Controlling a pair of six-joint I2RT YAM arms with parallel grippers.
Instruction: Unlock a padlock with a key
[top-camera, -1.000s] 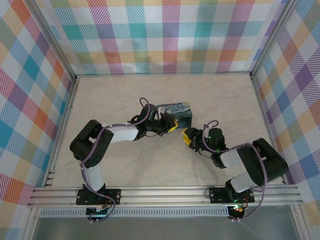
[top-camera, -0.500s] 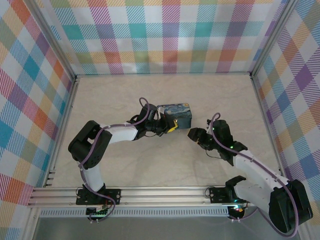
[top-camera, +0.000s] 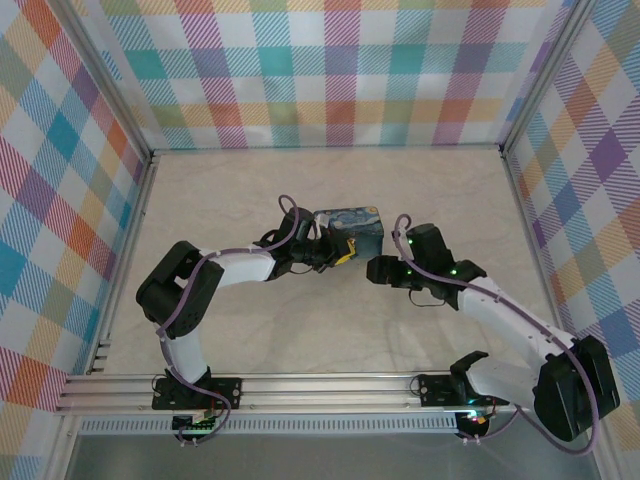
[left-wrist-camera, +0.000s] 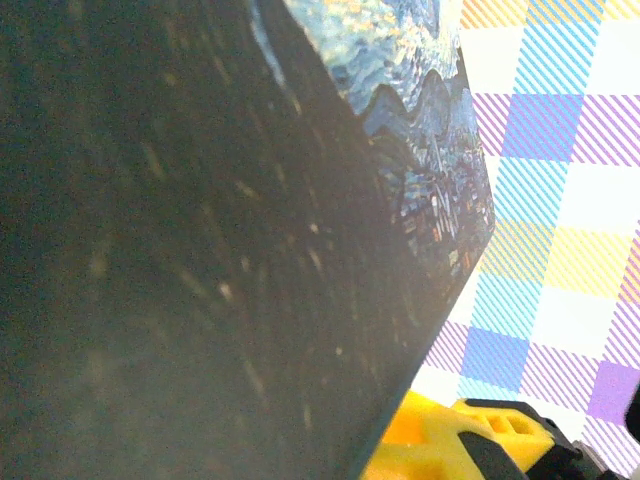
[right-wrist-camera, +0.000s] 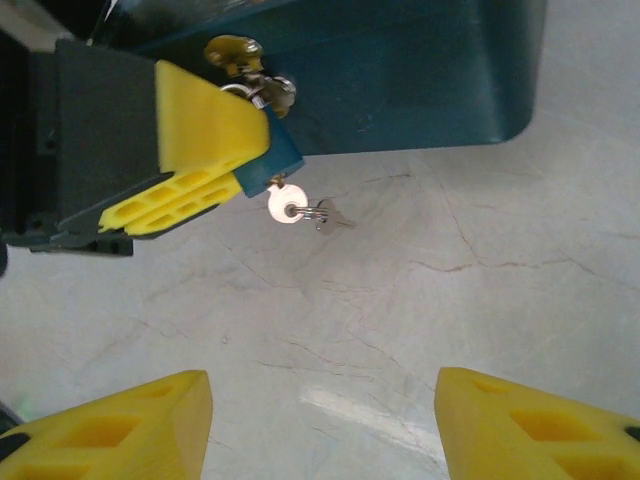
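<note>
Detail on the left gripper (top-camera: 338, 252) was scarce – from the right wrist camera one yellow finger (right-wrist-camera: 205, 140) lay over the blue padlock (right-wrist-camera: 272, 170), touching it, but the opposite finger was hidden behind it, so whether the jaws were clamped on the lock could not be told. Seen from the left wrist camera, the dark side of the box (left-wrist-camera: 180, 250) stood right against the lens, with a corner of yellow finger cut off at the bottom edge. The padlock sat at the box's front edge; a silver loop (right-wrist-camera: 268, 92) and a brass-coloured piece (right-wrist-camera: 232, 48) just above it were too crowded to sort out. A round-headed key (right-wrist-camera: 287, 208) sat against the padlock's underside, and a second key (right-wrist-camera: 328, 215) was linked to it by a small ring. The box appeared closed, painted night-sky lid up, its inside unseen. The right gripper (right-wrist-camera: 325, 420) hung near the lock – its fingertips (right-wrist-camera: 110, 430) spread wide, gripping nothing. Beneath lay a pale, marble-veined table (top-camera: 250, 190) inside plaid walls (top-camera: 330, 70) and an aluminium frame (top-camera: 330, 385)
</note>
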